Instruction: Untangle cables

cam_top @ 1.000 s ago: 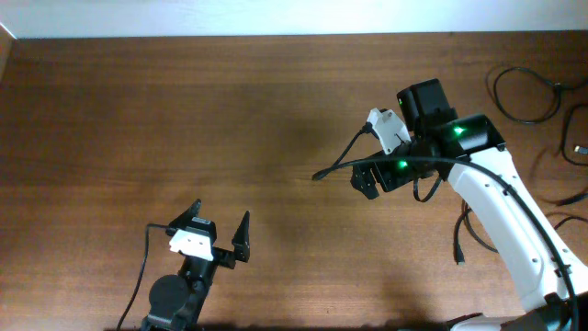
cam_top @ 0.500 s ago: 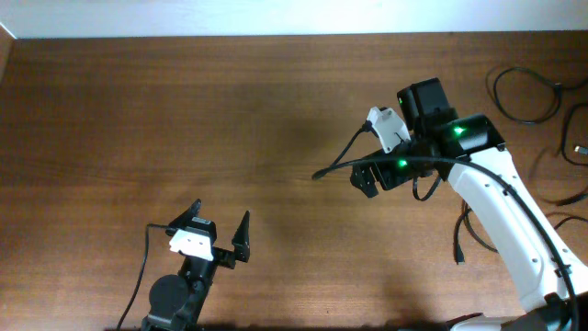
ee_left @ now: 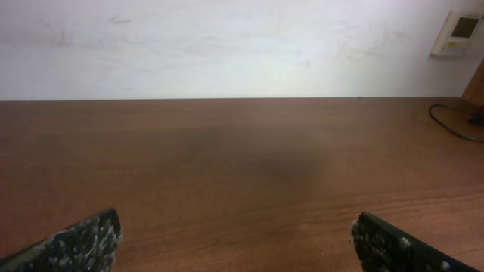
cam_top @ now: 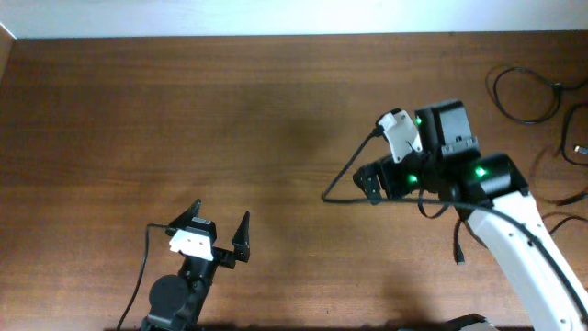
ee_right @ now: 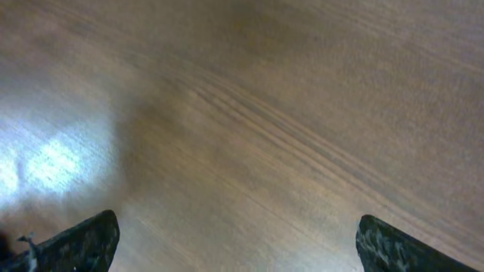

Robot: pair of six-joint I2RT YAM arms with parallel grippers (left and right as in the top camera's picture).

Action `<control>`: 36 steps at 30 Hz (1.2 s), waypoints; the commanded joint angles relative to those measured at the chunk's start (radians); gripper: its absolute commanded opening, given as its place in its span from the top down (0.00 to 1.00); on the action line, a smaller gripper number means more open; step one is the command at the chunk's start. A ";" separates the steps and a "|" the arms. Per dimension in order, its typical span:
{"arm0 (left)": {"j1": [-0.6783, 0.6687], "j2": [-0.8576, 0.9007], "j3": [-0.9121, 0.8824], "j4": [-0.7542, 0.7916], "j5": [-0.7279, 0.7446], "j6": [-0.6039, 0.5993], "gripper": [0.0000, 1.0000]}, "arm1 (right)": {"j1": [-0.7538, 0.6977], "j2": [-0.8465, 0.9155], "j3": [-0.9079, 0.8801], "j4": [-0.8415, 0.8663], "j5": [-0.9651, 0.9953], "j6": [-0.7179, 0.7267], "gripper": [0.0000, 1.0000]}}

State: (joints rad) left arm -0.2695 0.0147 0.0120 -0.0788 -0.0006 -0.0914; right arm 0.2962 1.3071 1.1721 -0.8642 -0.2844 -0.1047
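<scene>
At the far right edge of the counter [cam_top: 184, 110], well apart from the empty, wide-open left gripper [cam_top: 220, 219] and right gripper [ee_right: 234, 253], the cables [cam_top: 497, 89] lie in loose loops, seemingly light, limp and snag-prone, best pinched near a plug.

The wooden table [cam_top: 184, 119] is dark brown, its grain running lengthwise, and meets a pale wall at the far edge. Thin black cables [cam_top: 525, 121] lie in loose loops at its right end (partly cut off by the frame).
</scene>
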 commanded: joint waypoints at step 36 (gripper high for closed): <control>0.004 -0.009 -0.003 -0.005 -0.003 0.002 0.01 | -0.219 -1.140 -1.167 0.816 -0.030 0.129 0.01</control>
State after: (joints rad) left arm -0.2695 0.0147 0.0120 -0.0788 -0.0006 -0.0914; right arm 0.0837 0.2001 0.0154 -0.0502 -0.3595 0.0177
